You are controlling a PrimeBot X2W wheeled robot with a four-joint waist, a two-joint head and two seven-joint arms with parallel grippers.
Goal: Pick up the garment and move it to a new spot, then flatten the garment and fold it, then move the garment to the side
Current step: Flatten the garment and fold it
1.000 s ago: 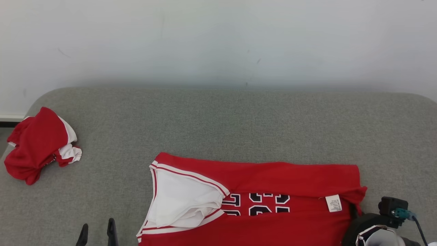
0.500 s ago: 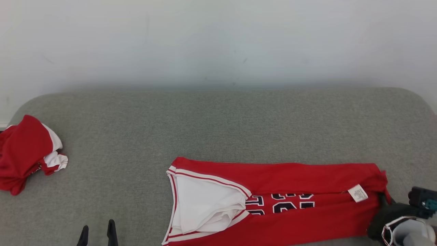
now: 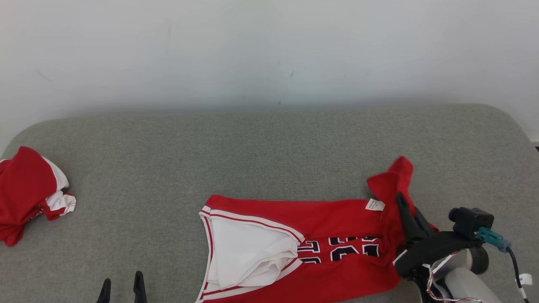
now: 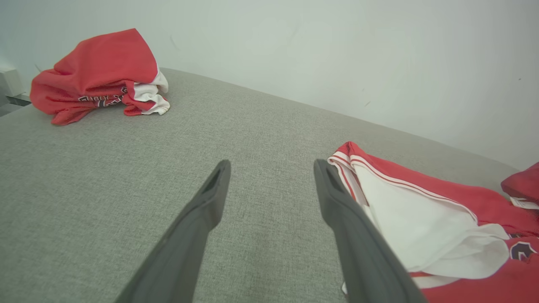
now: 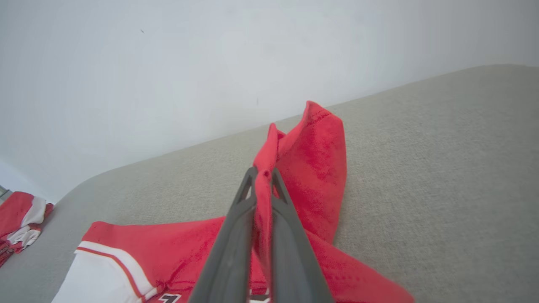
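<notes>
Nearest me, the left gripper (image 3: 121, 283) sits low at the front of the grey pad (image 3: 269, 147), fingers spread wide with nothing between them. It is left of the red jersey (image 3: 337, 219) and apart from its white-trimmed end. My right gripper (image 3: 407, 206) is pinched tight on the jersey's right end, that corner drawn up into a peak while the rest lies flat along the pad's near side, right of centre. Farther left, a crumpled red-and-white bundle (image 3: 25, 189) lies by the pad's edge, with a pale wall (image 3: 269, 50) behind.
</notes>
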